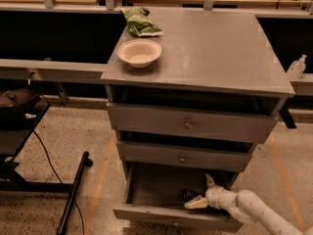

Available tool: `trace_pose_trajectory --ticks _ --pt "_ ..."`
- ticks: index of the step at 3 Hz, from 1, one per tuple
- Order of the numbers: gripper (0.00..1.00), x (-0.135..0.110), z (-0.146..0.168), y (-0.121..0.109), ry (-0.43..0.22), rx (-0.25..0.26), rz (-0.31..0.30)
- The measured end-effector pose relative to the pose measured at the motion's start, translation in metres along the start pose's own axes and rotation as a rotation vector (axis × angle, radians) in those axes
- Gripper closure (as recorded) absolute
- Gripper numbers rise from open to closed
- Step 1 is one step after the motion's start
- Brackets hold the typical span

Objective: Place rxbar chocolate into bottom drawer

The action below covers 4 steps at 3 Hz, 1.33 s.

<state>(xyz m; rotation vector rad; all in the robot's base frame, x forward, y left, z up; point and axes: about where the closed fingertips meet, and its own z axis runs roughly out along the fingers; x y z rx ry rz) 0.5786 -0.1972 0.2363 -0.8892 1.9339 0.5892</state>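
Note:
The bottom drawer (146, 212) is pulled out, with its grey interior showing. My gripper (201, 192) reaches into its right half from the lower right. The fingers are spread open, one pointing up (209, 180) and one low towards the drawer front (195, 203). The rxbar chocolate (188, 195), a small dark packet, lies on the drawer floor just left of the gap between the fingers. Neither finger grips it.
A white bowl (140, 52) and a green snack bag (140, 23) sit on the cabinet top (210, 53). The two upper drawers with round knobs (188, 125) are closed. A black stand and cable (73, 190) lie on the floor at left. A sanitiser bottle (296, 67) stands at right.

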Motion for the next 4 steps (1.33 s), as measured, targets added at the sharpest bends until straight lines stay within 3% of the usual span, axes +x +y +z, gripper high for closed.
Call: trace_pose_trajectory --ticks 2,3,4 --pt "0.0 -0.011 -0.079 -0.006 -0.03 0.014 0.234" --pt "0.0 -0.029 -0.138 -0.013 -0.092 0.065 0.273" --pt "0.0 -0.029 -0.138 -0.013 -0.092 0.065 0.273"
